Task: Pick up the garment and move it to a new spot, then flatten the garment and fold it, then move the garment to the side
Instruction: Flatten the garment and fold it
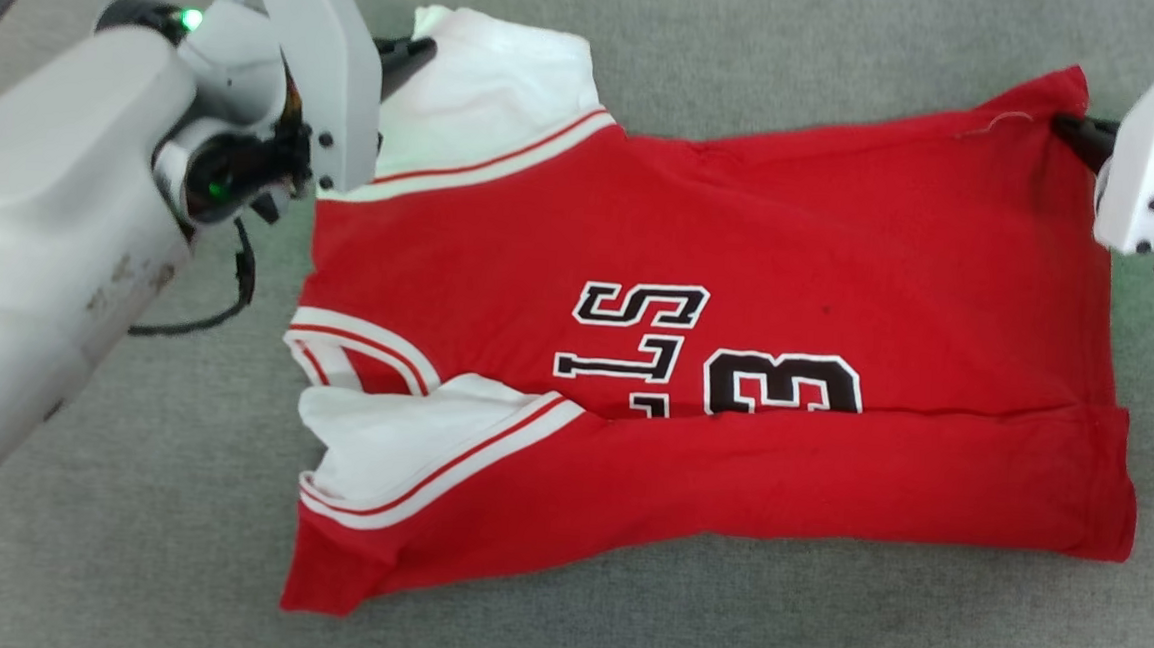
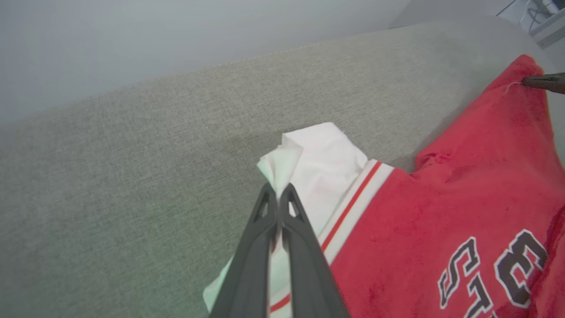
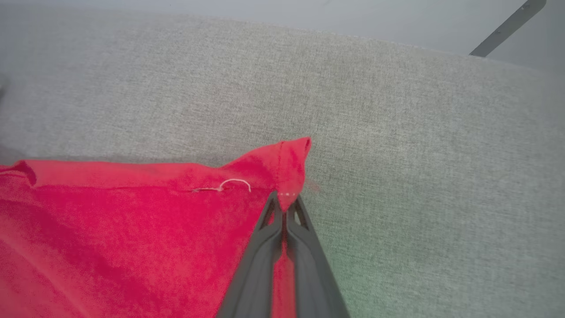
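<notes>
The garment [image 1: 715, 363], a red jersey with white panels, striped trim and black lettering, lies spread on the grey fabric surface with its near long edge folded over. My left gripper [image 1: 415, 52] is shut on the white sleeve corner [image 2: 282, 168] at the far left; the wrist view shows the cloth pinched between its dark fingers [image 2: 269, 207]. My right gripper [image 1: 1075, 129] is shut on the red hem corner [image 3: 291, 168] at the far right, and that corner stands up a little between its fingers [image 3: 276, 216].
The grey fabric surface [image 1: 819, 619] runs all around the jersey. A black cable [image 1: 228, 293] hangs from my left forearm beside the garment's left edge. A metal bar [image 3: 507, 28] shows beyond the surface's far edge.
</notes>
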Controlling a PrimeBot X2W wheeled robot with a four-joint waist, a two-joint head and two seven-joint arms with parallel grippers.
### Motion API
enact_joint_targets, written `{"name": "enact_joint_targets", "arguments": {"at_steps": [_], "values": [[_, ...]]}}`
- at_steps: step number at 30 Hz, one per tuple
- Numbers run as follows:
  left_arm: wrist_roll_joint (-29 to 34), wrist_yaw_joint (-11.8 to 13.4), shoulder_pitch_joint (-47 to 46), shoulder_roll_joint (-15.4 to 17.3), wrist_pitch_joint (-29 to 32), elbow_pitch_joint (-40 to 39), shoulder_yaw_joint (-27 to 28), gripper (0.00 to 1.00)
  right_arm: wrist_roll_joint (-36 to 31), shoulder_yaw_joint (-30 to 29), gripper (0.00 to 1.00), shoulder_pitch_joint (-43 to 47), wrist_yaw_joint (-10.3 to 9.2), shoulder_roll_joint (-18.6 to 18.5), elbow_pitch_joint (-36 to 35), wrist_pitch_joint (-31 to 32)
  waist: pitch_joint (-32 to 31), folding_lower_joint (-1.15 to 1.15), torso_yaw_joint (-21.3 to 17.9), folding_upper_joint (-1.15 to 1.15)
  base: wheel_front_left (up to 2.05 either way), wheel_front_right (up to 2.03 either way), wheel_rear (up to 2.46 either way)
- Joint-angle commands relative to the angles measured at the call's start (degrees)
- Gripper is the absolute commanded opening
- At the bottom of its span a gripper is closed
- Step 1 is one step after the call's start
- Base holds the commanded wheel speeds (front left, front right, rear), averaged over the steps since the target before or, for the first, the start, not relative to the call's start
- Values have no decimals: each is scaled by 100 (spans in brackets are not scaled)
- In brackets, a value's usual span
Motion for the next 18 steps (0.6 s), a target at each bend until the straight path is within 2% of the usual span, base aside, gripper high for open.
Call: {"name": "enact_joint_targets", "arguments": {"at_steps": [1,4,11,18], "values": [[-64,-11,139,87,-168,-182,-8,0,94,84,0,182,-4,-141,-152,-132,-321,0,163,0,0,0,0],[-148,-11,330,258,-528,-686,-32,0,249,315,0,541,-4,-435,-525,-328,-560,0,274,0,0,0,0],[-173,-12,969,916,-1339,-2083,-98,0,565,667,0,1641,-4,-1157,-1622,-554,-1037,0,490,0,0,0,0],[-24,-12,1914,1667,-2129,-3238,-133,0,584,390,0,2856,-4,-1845,-2482,-608,-1346,0,706,0,0,0,0]]}}
